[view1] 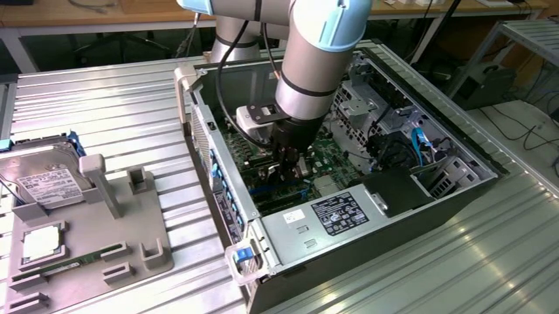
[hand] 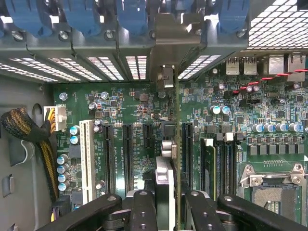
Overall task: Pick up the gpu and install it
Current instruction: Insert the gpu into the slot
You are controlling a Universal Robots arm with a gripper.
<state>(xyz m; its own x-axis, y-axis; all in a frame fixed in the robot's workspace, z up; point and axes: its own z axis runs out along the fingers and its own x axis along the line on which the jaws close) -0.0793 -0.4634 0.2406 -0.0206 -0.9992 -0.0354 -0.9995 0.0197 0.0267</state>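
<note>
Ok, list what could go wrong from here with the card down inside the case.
1. The pincer grips the gpu edge-on above the motherboard. If the card is off the slot line, its edge may hit nearby components.
2. The card's metal bracket sits close to the case's vented rear wall and might catch there.
3. A seated memory module stands close beside the card, so the fingers could knock it.

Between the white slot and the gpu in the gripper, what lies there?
Empty black card slots on the motherboard, between white slot and gpu, in the wrist view.
</note>
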